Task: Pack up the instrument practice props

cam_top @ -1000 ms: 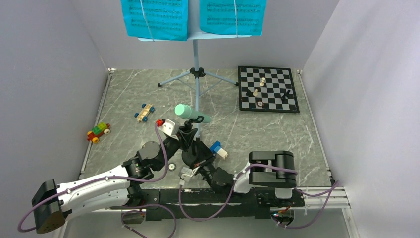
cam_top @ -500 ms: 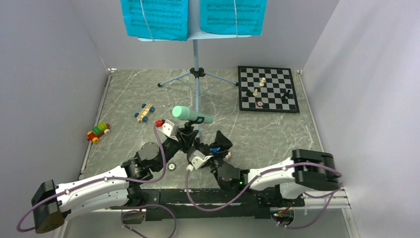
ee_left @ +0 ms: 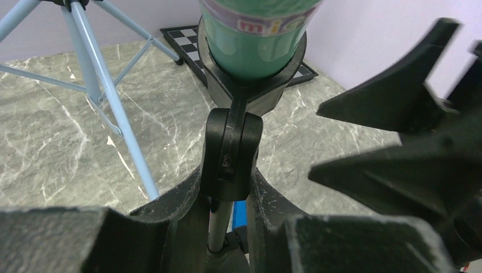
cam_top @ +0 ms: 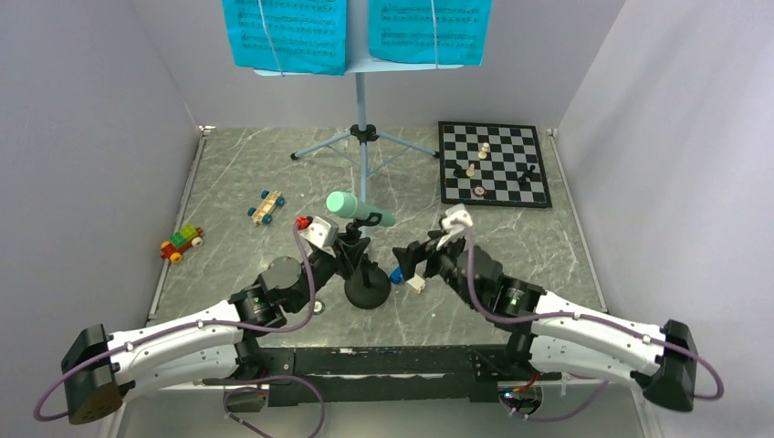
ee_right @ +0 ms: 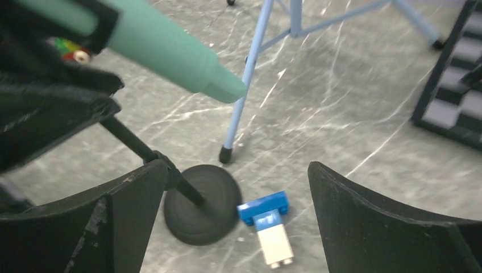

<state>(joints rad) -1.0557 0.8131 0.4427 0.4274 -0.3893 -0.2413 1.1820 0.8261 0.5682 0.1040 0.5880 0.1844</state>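
Presently left gripper (ee_left: 227, 190) clamps the mic stand (cam_top: 367, 294) stem; right gripper (ee_right: 239, 216) gapes, empty. Risk: lifting tilts it, and the microphone (cam_top: 358, 210) slides out toward the table (cam_top: 548, 239) near edge.

The worktop (cam_top: 511, 242) is a grey-green marbled surface veined in white, closed in by pale walls (cam_top: 91, 137) at the left, back and right. Near the middle at the back, the pale-blue music stand (cam_top: 362, 135) plants its three feet on it. To the right of that a black-and-white chessboard (cam_top: 494, 169) lies flat in the far right corner, carrying a few pieces (cam_top: 484, 151). On the left sit a wooden car (cam_top: 266, 206) with blue wheels and, nearer the left edge, a red, green and yellow car (cam_top: 182, 243). Toward the front middle the black mic stand (cam_top: 367, 293) rests its round base on the surface, and a blue-and-white block (cam_top: 404, 276) lies just beside that base, on its right
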